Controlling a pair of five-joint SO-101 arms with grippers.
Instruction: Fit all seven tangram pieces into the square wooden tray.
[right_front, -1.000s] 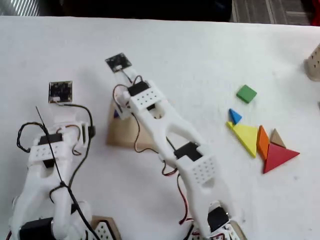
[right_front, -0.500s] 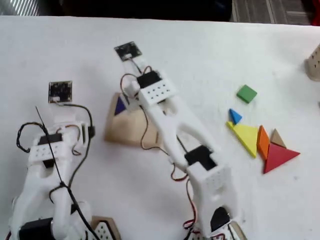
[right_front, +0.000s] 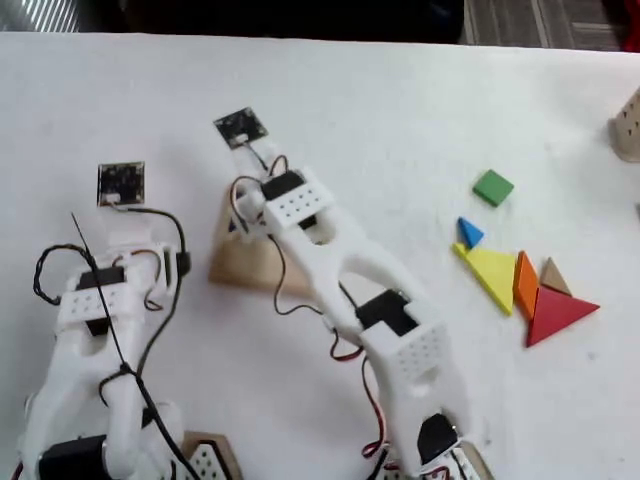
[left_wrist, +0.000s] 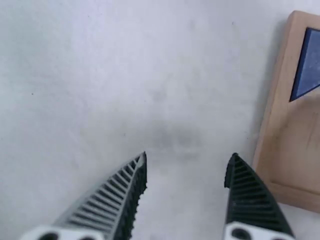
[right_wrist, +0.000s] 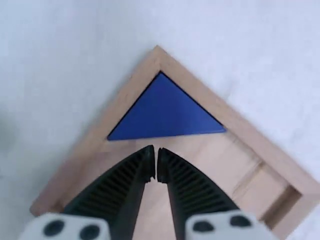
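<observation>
The square wooden tray (right_front: 243, 262) lies mid-table under my right arm. A large blue triangle (right_wrist: 165, 110) sits flat in one corner of it, against the rim (right_wrist: 250, 135). My right gripper (right_wrist: 154, 163) is shut and empty, its tips just over the tray floor beside the triangle's long edge. My left gripper (left_wrist: 187, 162) hangs open over bare table, with the tray's edge (left_wrist: 272, 125) and the blue triangle (left_wrist: 307, 65) off to one side. Loose at the right lie a green square (right_front: 492, 187), small blue triangle (right_front: 469, 232), yellow triangle (right_front: 492, 272), orange piece (right_front: 525, 284), tan triangle (right_front: 554, 277) and red triangle (right_front: 558, 313).
A pale wooden block with holes (right_front: 627, 125) stands at the right edge. The arm bases (right_front: 205, 460) sit along the front edge, with loose cables (right_front: 345, 350) trailing near the tray. White table stretches between the tray and the loose pieces.
My right arm swung farther out and up over the tray half a second ago, then came back down to the blue triangle. The left arm has kept still.
</observation>
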